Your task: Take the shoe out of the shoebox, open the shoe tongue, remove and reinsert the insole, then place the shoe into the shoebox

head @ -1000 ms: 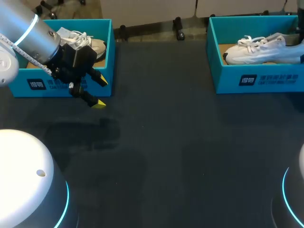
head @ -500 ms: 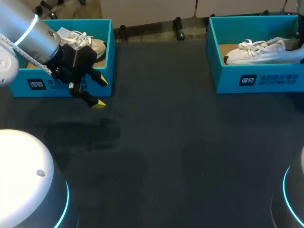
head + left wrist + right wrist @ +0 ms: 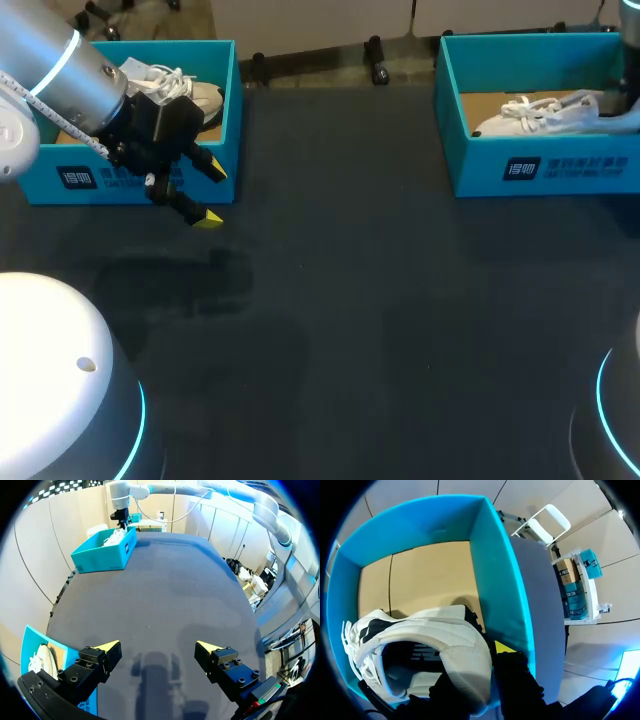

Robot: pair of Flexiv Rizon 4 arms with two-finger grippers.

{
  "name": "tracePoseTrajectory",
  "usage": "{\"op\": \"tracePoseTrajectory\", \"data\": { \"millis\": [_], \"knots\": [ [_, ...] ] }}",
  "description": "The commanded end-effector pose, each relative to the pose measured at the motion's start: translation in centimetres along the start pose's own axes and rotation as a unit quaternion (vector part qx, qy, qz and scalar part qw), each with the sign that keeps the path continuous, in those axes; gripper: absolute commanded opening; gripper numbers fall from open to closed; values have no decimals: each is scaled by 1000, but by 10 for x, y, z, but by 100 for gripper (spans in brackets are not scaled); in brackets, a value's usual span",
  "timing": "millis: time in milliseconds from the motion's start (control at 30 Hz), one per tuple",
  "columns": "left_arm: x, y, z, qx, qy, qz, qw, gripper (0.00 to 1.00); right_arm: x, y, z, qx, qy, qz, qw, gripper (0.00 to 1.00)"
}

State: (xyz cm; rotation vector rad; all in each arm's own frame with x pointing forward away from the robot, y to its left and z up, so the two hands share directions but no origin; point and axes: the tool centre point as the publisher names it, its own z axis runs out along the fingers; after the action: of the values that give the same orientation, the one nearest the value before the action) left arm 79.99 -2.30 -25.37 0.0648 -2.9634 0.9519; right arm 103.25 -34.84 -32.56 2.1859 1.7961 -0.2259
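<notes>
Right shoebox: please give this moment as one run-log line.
right gripper: shut on white shoe heel | shoe: inside right shoebox | left gripper: open, over table

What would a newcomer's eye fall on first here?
Two teal boxes on the table: the left shoebox and the right shoebox, with the left shoe and the right shoe, both white, inside. The right gripper is shut on the right shoe's heel; the left gripper hangs open before the left shoebox.

A white, laced sneaker (image 3: 540, 112) lies low inside the open, brown-floored teal shoebox (image 3: 545, 170) at right.
</notes>
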Motion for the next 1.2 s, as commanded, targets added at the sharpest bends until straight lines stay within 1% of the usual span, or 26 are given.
{"op": "tracePoseTrajectory", "data": {
  "millis": [33,667,967,1033,1067,1200],
  "knots": [
    [1,0,0,-1,-1,0,1000,100,3,2,7,4,-2,-7,1000,0],
    [1,0,0,-1,-1,0,1000,100,8,-2,36,29,-13,-8,999,0],
    [1,0,0,-1,-1,0,1000,100,7,-3,38,35,-14,-2,999,0],
    [1,0,0,-1,-1,0,1000,100,7,-2,38,34,-13,1,999,10],
    [1,0,0,-1,-1,0,1000,100,6,-2,37,34,-13,2,999,21],
    [1,0,0,-1,-1,0,1000,100,6,-3,37,34,-13,6,999,31]
  ]
}}
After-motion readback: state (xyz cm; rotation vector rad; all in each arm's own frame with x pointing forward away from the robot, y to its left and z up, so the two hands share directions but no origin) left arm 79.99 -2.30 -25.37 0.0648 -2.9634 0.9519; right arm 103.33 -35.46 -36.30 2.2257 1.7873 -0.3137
